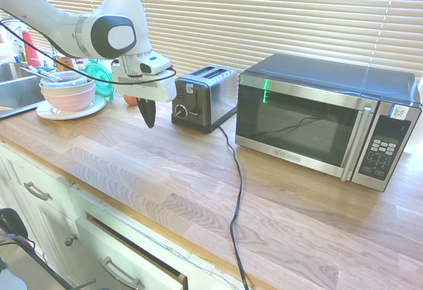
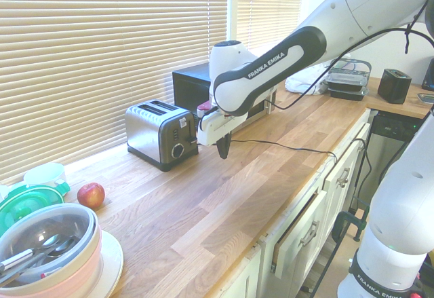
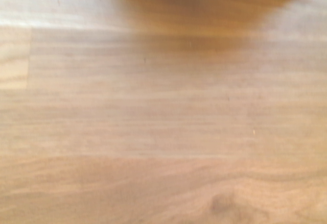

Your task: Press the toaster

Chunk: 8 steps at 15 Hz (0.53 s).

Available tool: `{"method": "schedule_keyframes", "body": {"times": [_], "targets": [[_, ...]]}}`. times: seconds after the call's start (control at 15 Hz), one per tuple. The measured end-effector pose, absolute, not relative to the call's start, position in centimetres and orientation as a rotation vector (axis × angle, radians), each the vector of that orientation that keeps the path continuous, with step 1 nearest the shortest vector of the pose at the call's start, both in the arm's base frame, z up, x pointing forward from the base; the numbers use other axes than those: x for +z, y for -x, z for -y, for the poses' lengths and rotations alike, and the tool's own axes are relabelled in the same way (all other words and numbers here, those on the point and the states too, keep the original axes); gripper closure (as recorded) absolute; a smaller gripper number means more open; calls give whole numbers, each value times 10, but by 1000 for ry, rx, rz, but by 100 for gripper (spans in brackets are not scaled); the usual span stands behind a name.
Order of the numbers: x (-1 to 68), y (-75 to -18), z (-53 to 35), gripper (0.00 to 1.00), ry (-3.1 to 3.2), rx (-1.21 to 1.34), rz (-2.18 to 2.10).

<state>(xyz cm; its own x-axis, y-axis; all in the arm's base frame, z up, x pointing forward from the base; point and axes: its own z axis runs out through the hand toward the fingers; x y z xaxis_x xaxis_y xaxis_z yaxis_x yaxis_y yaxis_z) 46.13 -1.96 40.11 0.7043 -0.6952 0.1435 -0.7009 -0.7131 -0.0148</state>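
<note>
While the gripper [image 1: 149, 113] hangs above the wooden counter [image 1: 198, 184], its jaws are closed tight and hold nothing.
The toaster [image 1: 206, 96] sits just beside it, near the window blinds [image 1: 264, 12], not touching.

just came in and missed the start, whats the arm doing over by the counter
A white robot arm holds its gripper shut and pointing down over the wooden countertop, just in front of the small brushed-steel two-slot toaster with the black end panel. It is not touching the toaster, and both slots look empty. A large steel-and-black microwave sits beside the toaster. At the other end of the counter are a red apple and stacked bowls on a white plate, all untouched.
</note>
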Motion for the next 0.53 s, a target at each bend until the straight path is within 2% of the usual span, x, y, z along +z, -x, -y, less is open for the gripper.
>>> {"method": "schedule_keyframes", "body": {"times": [0.07, 0.53], "targets": [[401, -460, 19, 0, -2863, 217, 1172], [399, -450, 15, 0, -2873, 243, 1157]]}}
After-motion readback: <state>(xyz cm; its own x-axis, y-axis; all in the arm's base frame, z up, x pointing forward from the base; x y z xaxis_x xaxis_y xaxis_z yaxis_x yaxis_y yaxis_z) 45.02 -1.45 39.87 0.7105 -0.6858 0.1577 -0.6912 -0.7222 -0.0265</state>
